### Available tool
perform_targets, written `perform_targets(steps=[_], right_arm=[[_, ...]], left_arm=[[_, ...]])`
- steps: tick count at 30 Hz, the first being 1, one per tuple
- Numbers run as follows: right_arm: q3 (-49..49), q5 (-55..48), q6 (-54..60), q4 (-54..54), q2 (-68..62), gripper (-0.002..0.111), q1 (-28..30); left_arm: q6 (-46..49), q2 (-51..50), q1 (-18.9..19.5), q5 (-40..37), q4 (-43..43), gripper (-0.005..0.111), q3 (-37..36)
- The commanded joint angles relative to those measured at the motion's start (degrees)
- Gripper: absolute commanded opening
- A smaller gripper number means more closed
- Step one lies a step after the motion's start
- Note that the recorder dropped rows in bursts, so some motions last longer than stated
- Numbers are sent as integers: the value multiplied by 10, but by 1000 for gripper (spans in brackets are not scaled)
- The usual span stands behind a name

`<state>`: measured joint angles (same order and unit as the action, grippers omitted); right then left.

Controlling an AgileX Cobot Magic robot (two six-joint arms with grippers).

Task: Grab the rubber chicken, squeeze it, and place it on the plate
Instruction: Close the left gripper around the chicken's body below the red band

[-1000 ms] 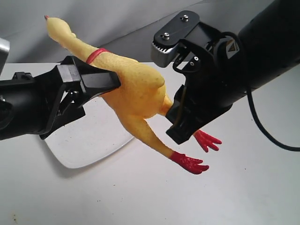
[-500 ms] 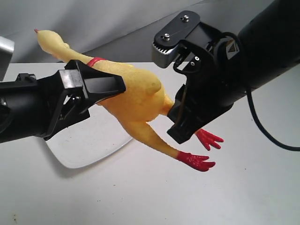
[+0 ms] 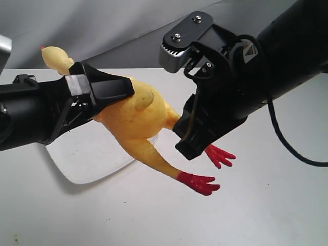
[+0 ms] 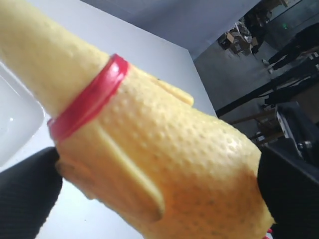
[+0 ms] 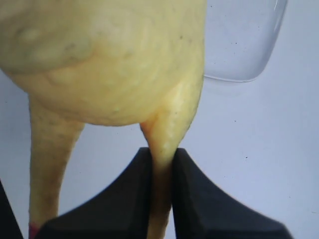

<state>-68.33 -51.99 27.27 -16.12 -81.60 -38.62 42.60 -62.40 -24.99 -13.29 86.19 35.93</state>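
Note:
The yellow rubber chicken hangs in the air between both arms, over the near right corner of the white plate. Its head points to the far left and its red feet trail low to the right. My left gripper is open around the bumpy body just behind the red neck band; its black fingers sit on either side of the body. My right gripper is shut on one thin leg; the other leg hangs free.
The plate lies on a plain white table under the chicken's front half. A grey backdrop rises behind the table. A black cable loops off the right arm.
Both grippers have hardly moved, but the chicken has shifted left and a little lower toward the plate. The head has dropped and the feet have come nearer the table.

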Motion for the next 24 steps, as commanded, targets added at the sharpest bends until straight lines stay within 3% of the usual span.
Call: perform_targets(steps=[1, 10, 24], right_arm=[[-5, 18, 10, -23, 4, 0, -3], [-5, 17, 10, -21, 4, 0, -3], [-5, 17, 10, -18, 4, 0, -3]], left_arm=[[29, -3, -3, 13, -6, 104, 2], [25, -3, -3, 13, 47, 104, 2], [25, -3, -3, 9, 49, 104, 2]])
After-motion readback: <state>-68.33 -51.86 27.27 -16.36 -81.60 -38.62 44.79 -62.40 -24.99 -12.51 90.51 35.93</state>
